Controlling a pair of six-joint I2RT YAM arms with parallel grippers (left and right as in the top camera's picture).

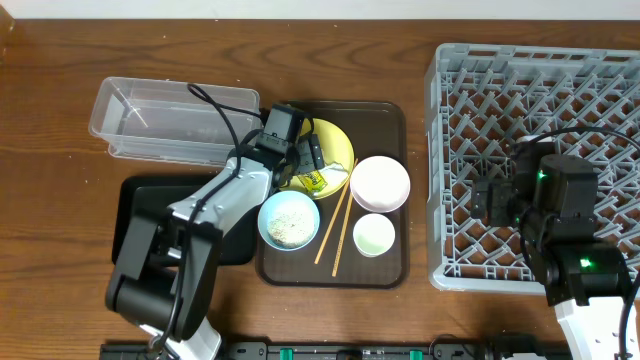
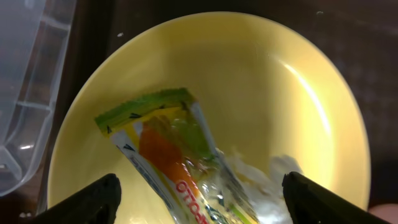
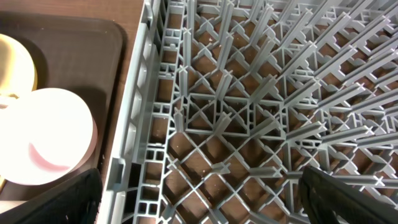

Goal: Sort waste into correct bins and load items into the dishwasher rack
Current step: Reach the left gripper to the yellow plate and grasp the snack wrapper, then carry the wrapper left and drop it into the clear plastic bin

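A yellow-green wrapper [image 2: 168, 155] with orange print lies in a yellow plate [image 2: 280, 74], directly between the wide-spread jaws of the left gripper [image 2: 200, 198], which hangs over the plate holding nothing. A crumpled white scrap [image 2: 283, 169] rests in the plate just inside the finger seen on the right of the wrist view, against the wrapper's lower end. Beyond the other finger, past the plate's rim, stands a clear tub [image 2: 28, 93]. A black tray [image 1: 135, 215] sits near the tub, partly under the arm. The plate shares a brown tray [image 1: 385, 125] with a blue bowl [image 1: 289, 219] carrying rice [image 1: 290, 228], a white bowl [image 1: 379, 183], a pale cup [image 1: 374, 236] and two chopsticks [image 1: 335, 228] lying between the bowls. Across the wooden table [image 1: 60, 50], the right gripper [image 3: 200, 194] hovers over the grey rack [image 3: 249, 112], jaws likewise parted and empty. The rack's wall and the white bowl lie beyond the finger at the left of its wrist view.
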